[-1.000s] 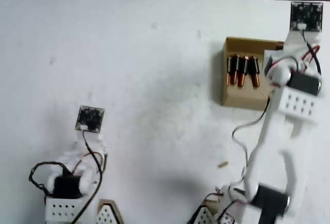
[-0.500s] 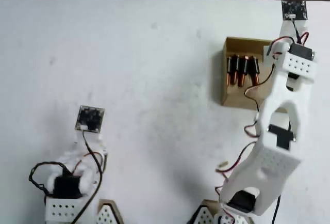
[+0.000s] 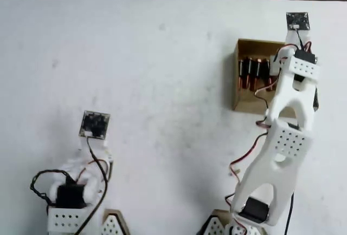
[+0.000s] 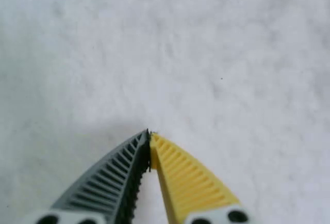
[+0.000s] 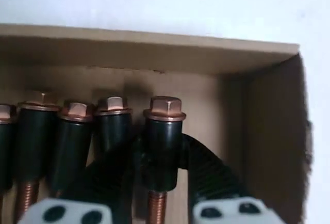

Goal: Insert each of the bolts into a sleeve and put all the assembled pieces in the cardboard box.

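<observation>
Already boxed: four pieces [image 5: 77,131] lay side by side in the box [image 5: 154,53], heads toward its far wall.
In hand: a fifth piece [image 5: 164,126] sat low in the box, just beside the others; the right gripper [image 5: 161,152] had its jaws on either side of it, seemingly clamped.
Left to do: let it go and lift out, likely the last step.
Room: neighbour tight on one side, a gap to the box's side wall on the other, open above.
Idle arm: left gripper [image 4: 149,133] hung over the table [image 4: 206,53], jaws together, well apart from the box.
</observation>
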Controlling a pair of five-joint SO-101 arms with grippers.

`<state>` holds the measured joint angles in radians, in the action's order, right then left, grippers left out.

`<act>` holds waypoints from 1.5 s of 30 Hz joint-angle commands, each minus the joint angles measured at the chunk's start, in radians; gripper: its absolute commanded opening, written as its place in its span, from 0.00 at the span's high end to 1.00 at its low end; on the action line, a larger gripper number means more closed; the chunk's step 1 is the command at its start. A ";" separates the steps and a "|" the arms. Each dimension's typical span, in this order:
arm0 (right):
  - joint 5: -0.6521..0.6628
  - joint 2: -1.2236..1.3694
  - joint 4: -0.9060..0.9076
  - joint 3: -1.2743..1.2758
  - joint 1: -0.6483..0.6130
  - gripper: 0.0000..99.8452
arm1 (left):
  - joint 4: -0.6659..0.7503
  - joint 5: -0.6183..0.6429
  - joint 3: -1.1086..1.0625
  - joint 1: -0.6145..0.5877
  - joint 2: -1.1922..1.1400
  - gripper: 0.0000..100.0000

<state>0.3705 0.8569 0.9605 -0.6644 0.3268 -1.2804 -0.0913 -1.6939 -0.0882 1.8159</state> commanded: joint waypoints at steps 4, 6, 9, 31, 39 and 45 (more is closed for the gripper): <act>0.147 0.008 0.051 -0.071 -0.019 0.88 | -0.003 -0.005 0.002 -0.001 0.010 0.98; 0.149 0.007 0.061 -0.071 -0.021 0.87 | -0.003 -0.005 0.002 -0.001 0.010 0.98; 0.147 0.002 0.061 -0.072 -0.019 0.88 | -0.003 -0.005 0.002 -0.001 0.010 0.98; 0.144 -0.262 0.320 -0.158 -0.021 0.92 | -0.005 -0.005 0.002 -0.001 0.010 0.98; 0.144 -0.458 0.483 -0.158 -0.073 0.98 | -0.006 -0.003 0.002 -0.002 0.010 0.98; -0.021 -0.634 0.596 -0.158 -0.130 0.98 | -0.006 0.002 0.002 -0.004 0.010 0.98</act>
<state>0.4350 0.3552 1.5205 -0.7748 0.2317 -1.2804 -0.0913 -1.6939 -0.0882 1.8159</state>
